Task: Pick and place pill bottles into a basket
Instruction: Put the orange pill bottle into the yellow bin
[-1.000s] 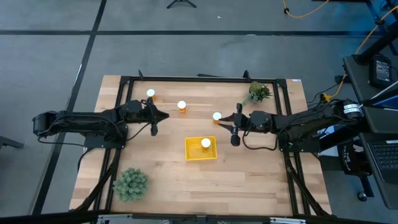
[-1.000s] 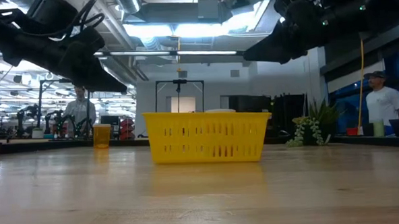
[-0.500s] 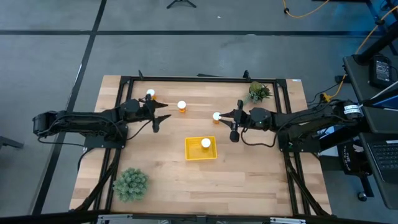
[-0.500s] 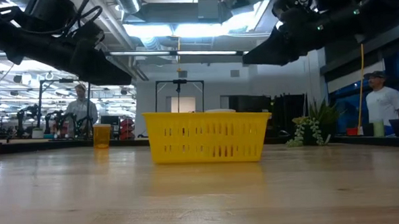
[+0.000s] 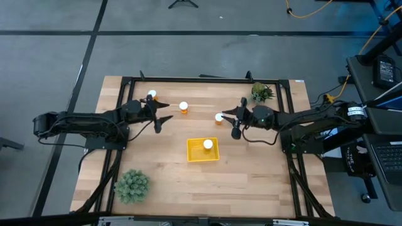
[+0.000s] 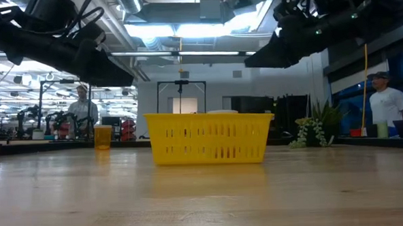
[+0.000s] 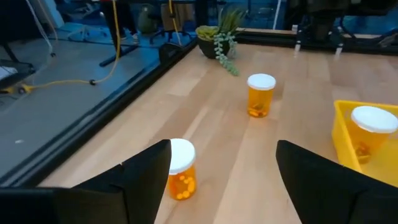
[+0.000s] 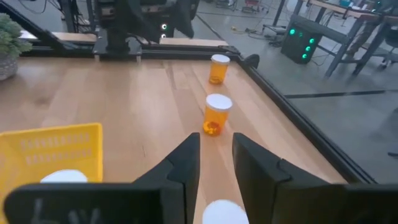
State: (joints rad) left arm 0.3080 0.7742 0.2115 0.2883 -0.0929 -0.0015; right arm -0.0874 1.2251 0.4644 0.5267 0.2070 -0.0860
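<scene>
The yellow basket (image 5: 202,150) sits mid-table with one white-capped orange pill bottle (image 5: 208,144) standing in it. Three more bottles stand on the wood: one far left (image 5: 151,95), one (image 5: 183,107) just ahead of my left gripper (image 5: 166,112), and one (image 5: 218,117) under the tip of my right gripper (image 5: 228,115). My left gripper (image 7: 224,180) is wide open, short of its bottle (image 7: 180,169). My right gripper (image 8: 216,168) hovers with a narrow gap above its bottle's cap (image 8: 222,213) and well above the table (image 6: 250,62).
A small green plant (image 5: 261,93) stands at the far right corner and a bushier one (image 5: 131,185) at the near left. A black frame (image 5: 188,80) runs around the table. People stand in the room beyond (image 6: 385,105).
My left gripper has opened wide from nearly shut, staying in place before its bottle. My right gripper has moved a little toward the table's far side, closing on the bottle nearest it, with its finger gap unchanged. No bottle has moved.
</scene>
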